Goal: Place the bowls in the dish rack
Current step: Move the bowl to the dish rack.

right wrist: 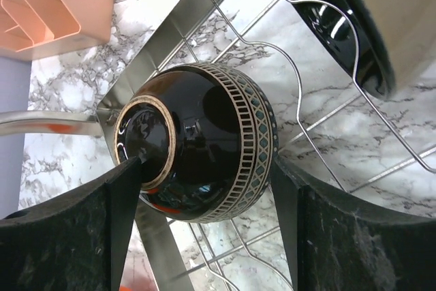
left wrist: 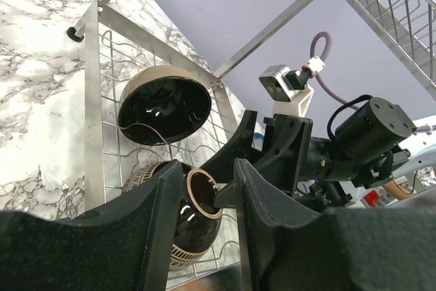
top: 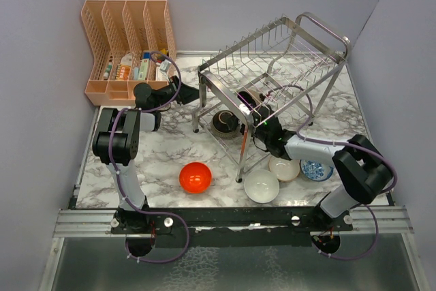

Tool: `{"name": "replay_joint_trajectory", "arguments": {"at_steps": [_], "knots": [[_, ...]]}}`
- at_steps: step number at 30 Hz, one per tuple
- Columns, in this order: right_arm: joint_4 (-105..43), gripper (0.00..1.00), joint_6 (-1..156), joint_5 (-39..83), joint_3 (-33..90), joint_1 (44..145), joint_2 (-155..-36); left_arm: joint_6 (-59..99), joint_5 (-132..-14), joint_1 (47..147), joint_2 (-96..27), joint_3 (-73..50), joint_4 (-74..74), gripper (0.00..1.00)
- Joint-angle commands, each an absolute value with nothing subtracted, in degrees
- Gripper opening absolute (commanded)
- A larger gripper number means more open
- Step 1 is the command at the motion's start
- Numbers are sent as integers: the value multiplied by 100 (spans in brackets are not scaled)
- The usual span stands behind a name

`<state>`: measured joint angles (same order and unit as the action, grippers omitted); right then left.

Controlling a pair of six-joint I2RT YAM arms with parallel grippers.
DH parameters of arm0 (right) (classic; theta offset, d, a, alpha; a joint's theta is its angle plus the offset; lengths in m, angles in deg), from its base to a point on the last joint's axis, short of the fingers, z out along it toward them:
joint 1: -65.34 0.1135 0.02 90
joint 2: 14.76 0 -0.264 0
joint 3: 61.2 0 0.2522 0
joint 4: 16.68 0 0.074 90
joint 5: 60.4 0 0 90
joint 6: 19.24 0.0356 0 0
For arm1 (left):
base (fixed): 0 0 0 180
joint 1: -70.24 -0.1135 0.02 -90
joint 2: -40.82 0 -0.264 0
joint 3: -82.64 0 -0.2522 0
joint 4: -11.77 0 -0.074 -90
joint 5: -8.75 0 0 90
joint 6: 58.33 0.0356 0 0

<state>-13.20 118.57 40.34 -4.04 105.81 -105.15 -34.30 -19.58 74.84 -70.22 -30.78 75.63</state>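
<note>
A steel dish rack [top: 272, 49] stands at the back right of the worktop [top: 163, 155]. A dark bowl [top: 225, 122] lies on its lower tier, and the right arm [top: 306, 148] reaches in beside it. Near the front edge sit a red bowl [top: 195, 177], a white bowl [top: 261, 186], a beige bowl [top: 285, 167] and a blue-patterned bowl [top: 317, 170]. A peach organiser [top: 129, 39] fills the back left corner.

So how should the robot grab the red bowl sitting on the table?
By its rim, coming straight down from above. The red bowl sits upright on the table, mouth open, with bare space around it, so the thin wall can probably be pinched inside and out.
</note>
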Motion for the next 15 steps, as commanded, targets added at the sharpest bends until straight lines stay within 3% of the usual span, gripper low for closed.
{"name": "replay_joint_trajectory", "arguments": {"at_steps": [1, 15], "knots": [[-2109, 71, 11835, 4134, -794, 10490, -10370, -3201, -1928, 7498, -7045, -2933, 7442, 39], [-2856, 70, 12041, 4666, -1315, 10172, -9374, -2911, -1968, 7576, -6998, -2909, 7041, 39]]}}
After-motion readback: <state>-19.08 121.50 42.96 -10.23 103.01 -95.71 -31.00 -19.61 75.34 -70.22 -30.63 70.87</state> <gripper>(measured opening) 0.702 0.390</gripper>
